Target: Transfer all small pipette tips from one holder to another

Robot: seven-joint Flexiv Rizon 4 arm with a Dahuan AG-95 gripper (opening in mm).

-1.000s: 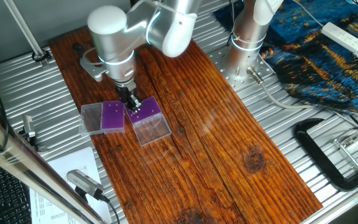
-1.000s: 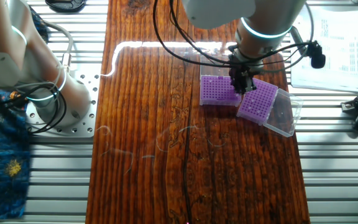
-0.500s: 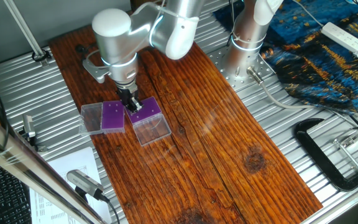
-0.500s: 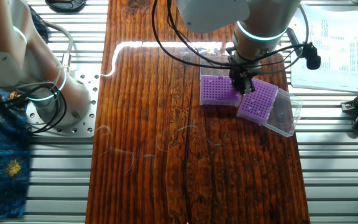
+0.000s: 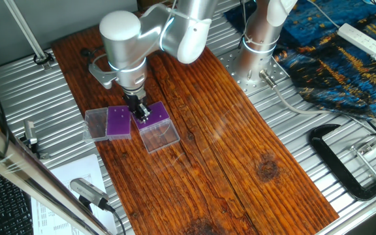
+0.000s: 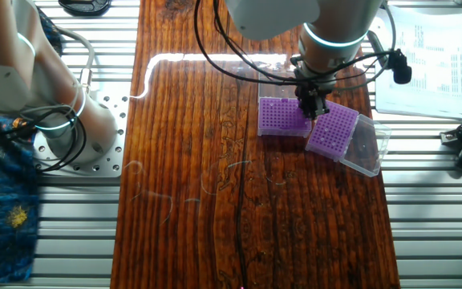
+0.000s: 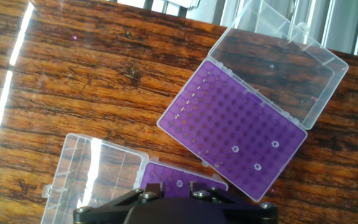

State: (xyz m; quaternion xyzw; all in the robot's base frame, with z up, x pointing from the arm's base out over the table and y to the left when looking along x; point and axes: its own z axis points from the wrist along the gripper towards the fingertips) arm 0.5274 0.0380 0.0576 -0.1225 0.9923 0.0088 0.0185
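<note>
The robot's black two-finger gripper (image 5: 140, 112) hovers over one end of one of the two purple tip racks; jaw state unclear. More than three whitish pipette tips (image 7: 254, 156) remain; descend vertically, centred over one.

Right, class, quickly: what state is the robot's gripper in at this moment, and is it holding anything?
Gripper: low over one end of one of the two purple racks, jaw state unclear; whether it is holding a tip cannot be told.
</note>
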